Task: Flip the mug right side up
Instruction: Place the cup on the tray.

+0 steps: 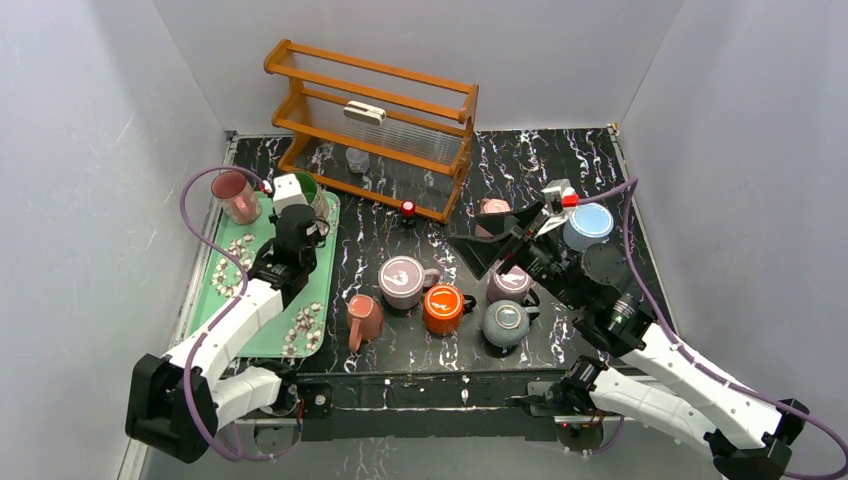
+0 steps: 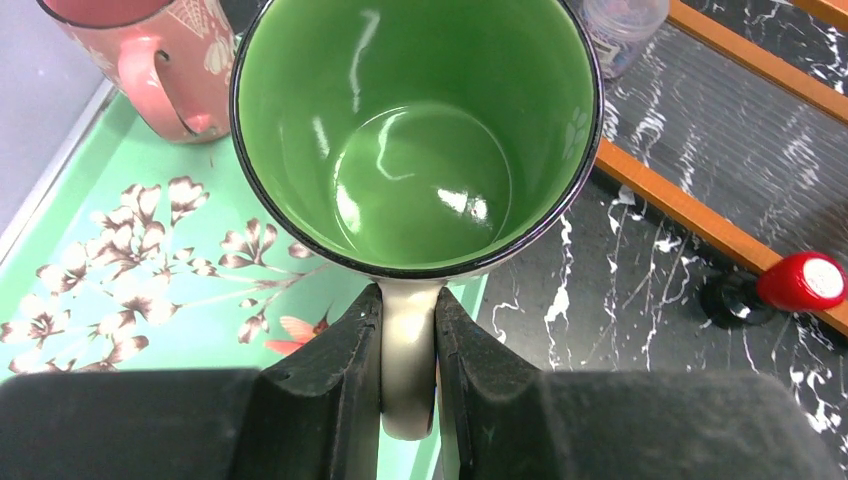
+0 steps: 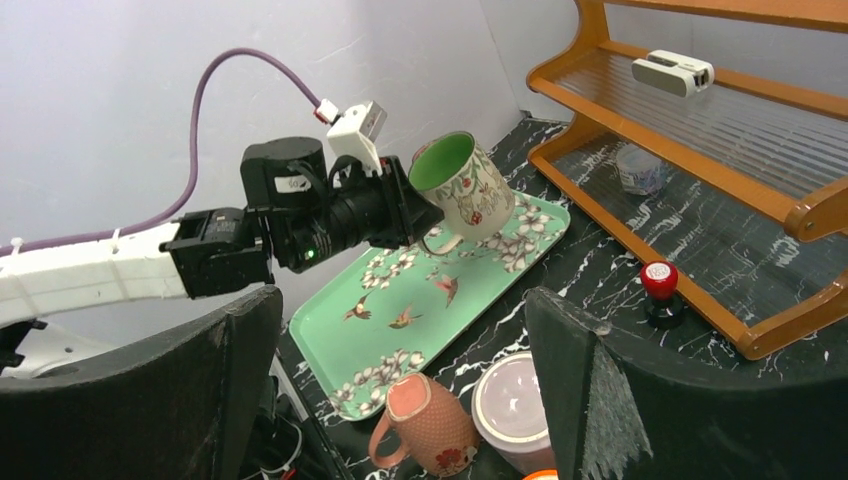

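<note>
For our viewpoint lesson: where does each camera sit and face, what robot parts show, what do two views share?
Top external: above the bases, looking down at the table; left arm, right arm.
Left wrist: on left arm, looking into the green mug; left gripper grips its handle.
Right wrist: on right arm, facing the tray; open right gripper.
Shared: green mug.

Green mug (image 2: pixel 420 150), handle partly hidden within left pincer (image 2: pixel 408 310)
</note>
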Controlling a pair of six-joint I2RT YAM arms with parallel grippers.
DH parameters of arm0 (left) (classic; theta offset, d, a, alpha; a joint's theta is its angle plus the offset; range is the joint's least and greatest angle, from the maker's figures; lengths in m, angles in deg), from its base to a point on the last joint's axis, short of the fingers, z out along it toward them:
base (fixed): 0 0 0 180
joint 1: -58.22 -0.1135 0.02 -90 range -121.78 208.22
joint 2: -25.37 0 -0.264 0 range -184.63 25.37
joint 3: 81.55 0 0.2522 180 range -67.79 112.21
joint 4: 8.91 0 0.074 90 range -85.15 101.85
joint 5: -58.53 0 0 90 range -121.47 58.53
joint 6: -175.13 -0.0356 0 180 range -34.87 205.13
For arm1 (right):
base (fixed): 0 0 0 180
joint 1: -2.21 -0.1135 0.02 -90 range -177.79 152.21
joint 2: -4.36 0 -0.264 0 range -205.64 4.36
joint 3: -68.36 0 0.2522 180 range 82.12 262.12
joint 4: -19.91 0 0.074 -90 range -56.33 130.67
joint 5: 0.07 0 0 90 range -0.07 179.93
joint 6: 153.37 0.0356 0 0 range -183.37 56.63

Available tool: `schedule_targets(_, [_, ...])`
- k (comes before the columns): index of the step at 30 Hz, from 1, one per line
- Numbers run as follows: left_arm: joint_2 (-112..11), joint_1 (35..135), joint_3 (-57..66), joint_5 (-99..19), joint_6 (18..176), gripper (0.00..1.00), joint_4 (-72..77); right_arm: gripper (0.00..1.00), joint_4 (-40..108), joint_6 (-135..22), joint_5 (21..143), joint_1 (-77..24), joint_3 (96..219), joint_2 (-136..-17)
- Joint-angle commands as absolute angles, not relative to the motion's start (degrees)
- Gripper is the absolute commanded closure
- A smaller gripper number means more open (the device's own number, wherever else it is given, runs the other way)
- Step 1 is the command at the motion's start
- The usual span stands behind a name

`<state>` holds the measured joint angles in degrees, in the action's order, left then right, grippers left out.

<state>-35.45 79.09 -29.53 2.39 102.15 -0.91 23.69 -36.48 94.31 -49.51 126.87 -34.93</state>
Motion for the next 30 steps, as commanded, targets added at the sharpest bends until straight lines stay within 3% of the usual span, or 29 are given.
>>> schedule_targets(1, [-36.61, 77.79, -23.38, 8.79, 100.94, 1.00, -8.93, 0.01, 22.07, -37.53, 94.46, -49.37, 126.17, -34.09])
schedule_targets(19, [-52.39, 67.16, -21.73, 4.38, 103.54, 1.00, -15.04, 0.01, 23.29, -38.13, 93.75, -49.38, 126.50, -31.77])
schedule_targets(30, [-57.74, 65.69, -20.16, 4.52, 100.67, 1.00, -17.59, 0.01, 23.47, -38.94, 93.96, -49.35, 126.48, -31.50])
